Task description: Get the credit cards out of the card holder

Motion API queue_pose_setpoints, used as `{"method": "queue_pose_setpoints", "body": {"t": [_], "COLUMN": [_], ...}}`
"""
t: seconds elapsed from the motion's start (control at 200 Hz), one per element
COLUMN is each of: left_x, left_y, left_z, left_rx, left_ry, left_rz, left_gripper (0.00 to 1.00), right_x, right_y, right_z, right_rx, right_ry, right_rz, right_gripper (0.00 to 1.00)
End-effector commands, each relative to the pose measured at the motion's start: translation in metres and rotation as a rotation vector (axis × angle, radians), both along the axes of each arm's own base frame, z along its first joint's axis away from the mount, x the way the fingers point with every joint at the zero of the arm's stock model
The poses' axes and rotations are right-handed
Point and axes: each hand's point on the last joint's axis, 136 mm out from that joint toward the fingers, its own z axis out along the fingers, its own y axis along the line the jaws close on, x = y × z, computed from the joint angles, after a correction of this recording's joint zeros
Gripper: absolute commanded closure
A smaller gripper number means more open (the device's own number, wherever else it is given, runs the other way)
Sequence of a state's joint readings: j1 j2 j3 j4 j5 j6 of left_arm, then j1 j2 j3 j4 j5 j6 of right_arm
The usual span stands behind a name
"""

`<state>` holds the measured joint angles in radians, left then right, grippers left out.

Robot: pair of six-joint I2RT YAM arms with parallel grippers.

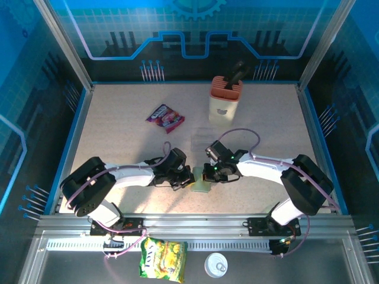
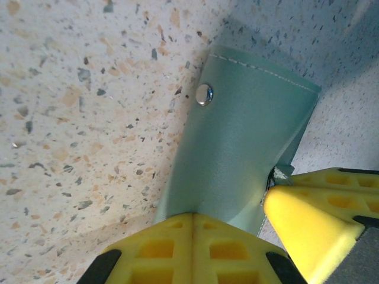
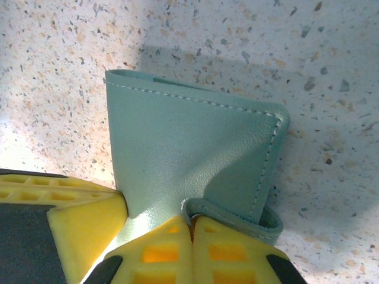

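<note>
Speckled tabletop, walled in by blue panels, carries the card holder (image 1: 201, 180) close to the near edge, between the tips of the left arm (image 1: 130, 174) and the right arm (image 1: 266, 165). From above, its long axis runs roughly from the near edge toward the far wall, and it shows as a pale green strip. The left jaws are closed on its left long side, with their yellow pads (image 2: 192, 251) meeting over the edge. The right jaws are pinched on a stitched flap at the other side, pads (image 3: 192, 251) pressed together there. In the left wrist view the card holder (image 2: 237, 154) shows a metal snap stud (image 2: 204, 94) near its far corner. In the right wrist view its (image 3: 189, 148) grey-green outer skin faces the camera (the inside and pockets cannot be made out). Both gripped edges are hidden behind the pads. Farther back stand a beige knife block (image 1: 225, 100), a snack packet (image 1: 165, 116) and a faint clear box (image 1: 204, 139).
</note>
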<state>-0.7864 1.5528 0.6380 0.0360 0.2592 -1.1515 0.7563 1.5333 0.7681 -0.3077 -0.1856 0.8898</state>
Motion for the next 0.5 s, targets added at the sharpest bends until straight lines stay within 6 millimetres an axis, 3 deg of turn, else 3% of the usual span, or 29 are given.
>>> {"method": "queue_pose_setpoints", "body": {"t": [0.0, 0.495], "left_x": [-0.005, -0.018], "left_y": [0.009, 0.033], "left_z": [-0.016, -0.049], "left_rx": [0.074, 0.144], "left_ry": [0.040, 0.131], "left_rz": [0.007, 0.077], "left_gripper": [1.00, 1.00], "right_x": [-0.012, -0.016], "right_y": [-0.011, -0.032], "right_z": [-0.019, -0.021], "right_rx": [-0.009, 0.096], "right_ry": [0.056, 0.090], "right_rz": [0.000, -0.060], "right_gripper": [1.00, 1.00]}}
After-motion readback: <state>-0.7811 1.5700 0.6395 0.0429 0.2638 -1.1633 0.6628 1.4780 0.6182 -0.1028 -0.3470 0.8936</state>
